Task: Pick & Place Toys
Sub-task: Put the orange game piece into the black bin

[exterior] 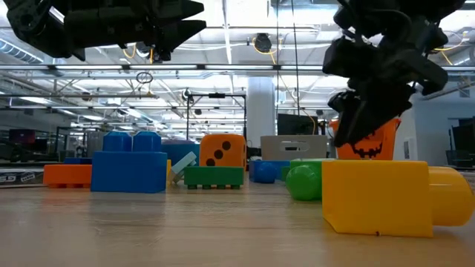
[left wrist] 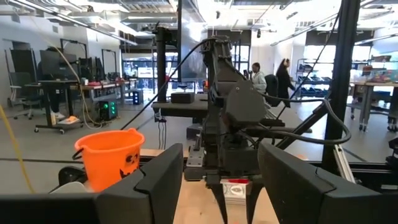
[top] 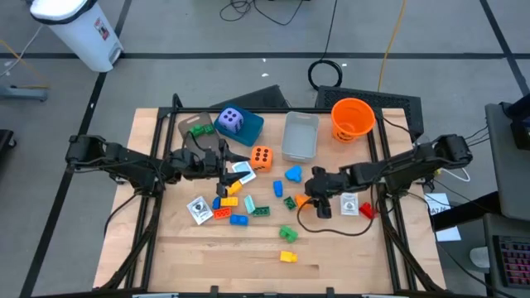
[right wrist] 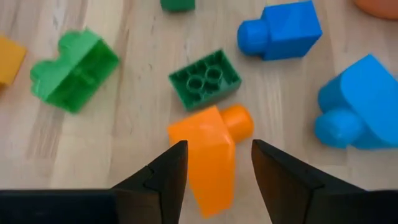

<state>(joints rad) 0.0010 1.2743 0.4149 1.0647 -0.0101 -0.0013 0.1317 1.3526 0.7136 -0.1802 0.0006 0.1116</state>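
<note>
Many small bricks lie on the wooden table (top: 166, 248), among them an orange brick (right wrist: 208, 155), a green studded brick (right wrist: 205, 79) and two blue ones (right wrist: 280, 30). My right gripper (right wrist: 219, 168) is open and points down above the orange brick, one finger on either side of it; in the low view (exterior: 367, 126) it hangs clear of the table. My left gripper (top: 234, 161) is open and empty, held level above the table's left half, next to the orange die (top: 262, 157). The purple die (top: 230, 121) rests on the teal box (top: 248, 128).
A grey bin (top: 300, 136) and the orange bucket (top: 352, 118) stand at the far side. Cards lie at the left (top: 199, 209) and the right (top: 349, 204). A red brick (top: 365, 212), a green piece (top: 287, 234) and a yellow brick (top: 287, 257) lie nearer the front.
</note>
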